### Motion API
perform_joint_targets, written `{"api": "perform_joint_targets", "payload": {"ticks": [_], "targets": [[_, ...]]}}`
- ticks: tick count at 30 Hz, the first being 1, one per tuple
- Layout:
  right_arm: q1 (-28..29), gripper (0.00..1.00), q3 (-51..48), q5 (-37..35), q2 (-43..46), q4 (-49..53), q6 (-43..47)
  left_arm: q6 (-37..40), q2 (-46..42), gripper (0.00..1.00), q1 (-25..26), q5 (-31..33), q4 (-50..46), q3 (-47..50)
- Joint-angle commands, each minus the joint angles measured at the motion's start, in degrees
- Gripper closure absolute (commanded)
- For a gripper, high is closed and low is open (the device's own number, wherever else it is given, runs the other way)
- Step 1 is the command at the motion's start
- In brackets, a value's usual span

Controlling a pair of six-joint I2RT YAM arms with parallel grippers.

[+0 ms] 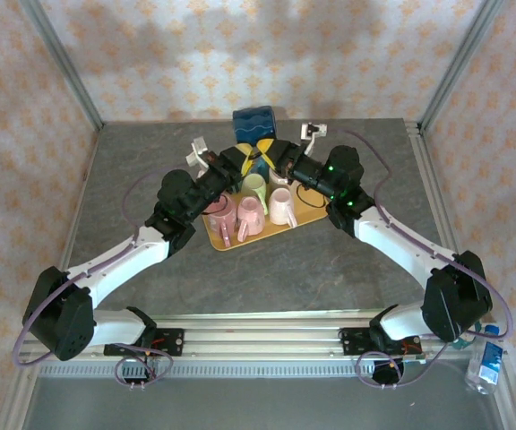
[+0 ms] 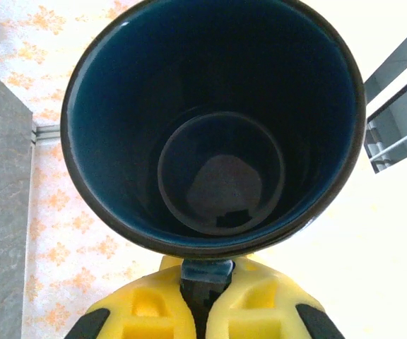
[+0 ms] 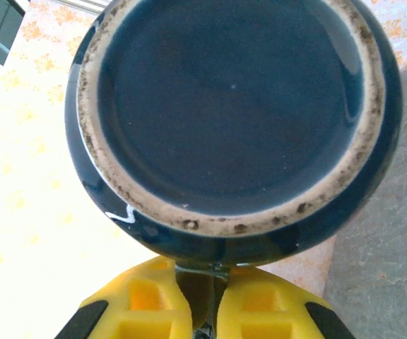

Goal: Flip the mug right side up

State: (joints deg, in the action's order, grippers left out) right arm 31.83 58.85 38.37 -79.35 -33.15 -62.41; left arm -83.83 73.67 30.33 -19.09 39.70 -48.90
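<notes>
A dark blue mug hangs on its side above the far end of the tray, held between both arms. My left gripper is shut on the mug's handle. In the left wrist view I look straight into the open mouth of the mug, with my yellow fingers pinching the blue handle at my left gripper. My right gripper is shut on the handle from the other side. In its wrist view the unglazed foot ring of the mug faces me above my right gripper.
The wooden tray carries two pink mugs, a pale green one and another pink one. A water bottle lies at the near right corner. Patterned walls enclose the grey table.
</notes>
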Motion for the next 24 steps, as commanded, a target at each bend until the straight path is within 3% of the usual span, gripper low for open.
{"api": "perform_joint_targets", "payload": {"ticks": [1,4,7,9,13,24], "targets": [[0.5,1.0,1.7,0.5,-0.4,-6.0,1.9,2.4,0.1,1.0,-0.3,-0.7,-0.8,-3.3],[0.6,0.91,1.6,0.3,-1.0,-6.3,1.9,4.3,-0.4,1.0,-0.3,0.0,-0.3,-3.6],[0.5,0.56,1.5,0.0,-1.2,-6.1,2.1,6.3,-1.2,1.0,-0.4,0.5,-0.4,-3.9],[0.5,0.46,1.1,-0.7,-1.0,-5.4,2.7,8.3,-1.8,1.0,-0.8,0.5,-1.9,-4.8],[0.5,0.42,1.3,-2.7,0.1,2.8,5.8,12.7,-3.8,1.0,-2.1,0.7,-8.0,-7.0],[-0.2,0.42,2.7,-9.9,6.9,26.6,21.3,28.7,-10.4,1.0,-8.7,1.5,-30.2,-10.9]]}}
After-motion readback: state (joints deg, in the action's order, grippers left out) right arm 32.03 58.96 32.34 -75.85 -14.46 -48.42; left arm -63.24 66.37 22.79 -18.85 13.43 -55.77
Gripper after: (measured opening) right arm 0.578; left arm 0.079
